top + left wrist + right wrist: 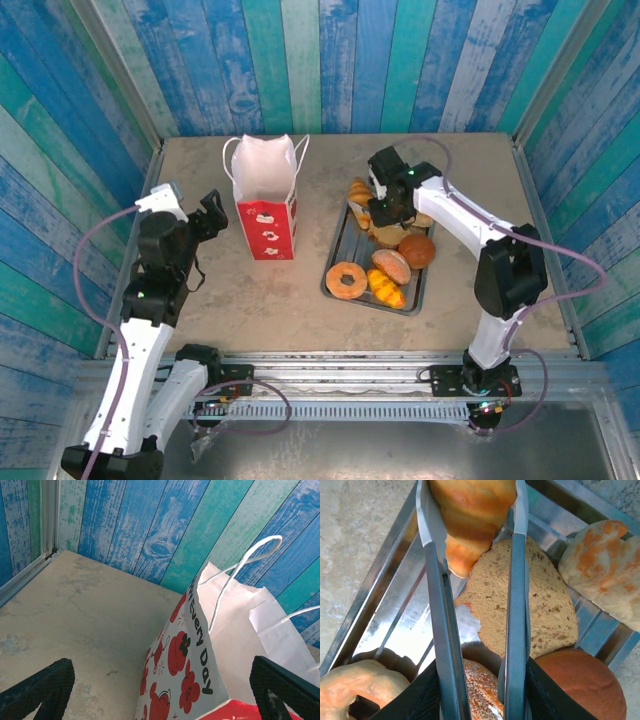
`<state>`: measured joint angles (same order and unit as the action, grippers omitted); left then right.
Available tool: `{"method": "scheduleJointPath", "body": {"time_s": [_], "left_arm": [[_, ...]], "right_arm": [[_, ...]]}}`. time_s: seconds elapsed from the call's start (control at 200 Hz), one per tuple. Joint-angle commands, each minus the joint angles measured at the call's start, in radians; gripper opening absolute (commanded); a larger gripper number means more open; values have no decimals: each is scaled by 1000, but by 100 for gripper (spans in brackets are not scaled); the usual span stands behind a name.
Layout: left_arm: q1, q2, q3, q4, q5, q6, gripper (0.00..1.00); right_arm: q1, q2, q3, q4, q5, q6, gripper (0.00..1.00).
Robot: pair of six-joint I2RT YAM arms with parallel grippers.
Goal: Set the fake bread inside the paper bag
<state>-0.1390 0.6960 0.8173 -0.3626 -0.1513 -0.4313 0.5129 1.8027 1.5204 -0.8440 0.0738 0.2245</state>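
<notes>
My right gripper [482, 692] squeezes the grey metal tongs [516, 605], whose tips pinch a golden-brown toy croissant [470, 515] at top centre. In the top view, the white paper bag with red prints [265, 205] stands to its left.

You've got a tan, matte table [300, 310], lightly scuffed & stained in spots, boxed in on the left, far & right sides by blue/teal plank walls w/ a metal strip along the left wall's base. Two things sit directly on it. The paper bag [267, 205] stands upright left of centre, mouth open upward, red side panel facing the near edge. The grey metal tray [340, 250] lies flat to the bag's right, near it but not touching, set at a slight slant to the table edges.
</notes>
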Motion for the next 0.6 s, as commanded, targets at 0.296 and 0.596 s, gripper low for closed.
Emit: {"method": "scheduleJointPath", "body": {"time_s": [0.296, 0.596], "left_arm": [[4, 121, 120, -37, 101, -90, 94], [69, 259, 249, -87, 318, -94, 94]], "right_arm": [[-2, -229, -96, 148, 11, 42, 34], [-3, -368, -124, 176, 4, 27, 34]]}}
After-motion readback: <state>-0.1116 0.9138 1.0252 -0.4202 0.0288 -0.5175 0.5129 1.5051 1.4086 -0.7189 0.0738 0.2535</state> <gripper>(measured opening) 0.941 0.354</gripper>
